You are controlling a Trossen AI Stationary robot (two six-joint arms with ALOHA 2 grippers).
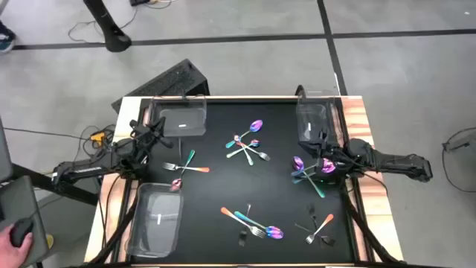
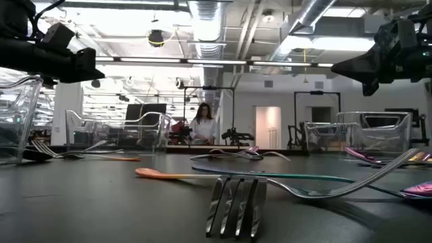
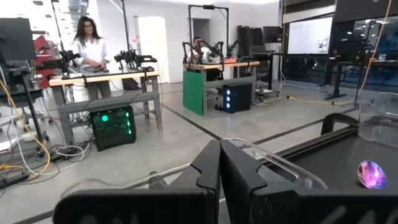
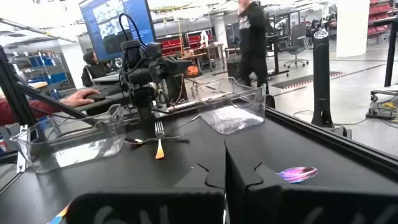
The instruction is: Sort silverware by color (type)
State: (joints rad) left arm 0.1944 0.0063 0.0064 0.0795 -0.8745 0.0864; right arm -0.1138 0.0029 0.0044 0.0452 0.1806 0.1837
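**Both tools closed and empty above scattered silverware**

The left tool (image 1: 158, 134) hangs at the desk's (image 1: 223, 201) left side, just in front of the far-left bin (image 1: 182, 119); in its wrist view the two fingers (image 3: 208, 171) meet edge to edge with nothing between them. The right tool (image 1: 318, 158) sits at the right side, beside the far-right bin (image 1: 312, 123) and over a purple-teal cluster (image 1: 305, 170) — its fingers (image 4: 214, 171) are likewise pressed together and empty.

The silverware lies loose on the black desk in five groups:
- a fork with an orange handle (image 1: 186, 168) and a teal piece near the left tool
- a fan of purple spoons and other pieces (image 1: 248, 141) at far centre
- the purple-teal cluster under the right tool
- an orange-and-teal group with a purple spoon (image 1: 256, 223) at near centre
- dark pieces and an orange-handled fork (image 1: 318, 227) at near right

A small pink piece (image 1: 177, 184) lies at the far edge of the near-left bin (image 1: 156, 219). From desk height, a fork's tines (image 2: 236, 206) fill the foreground — a person (image 2: 202, 125) stands in the room behind.
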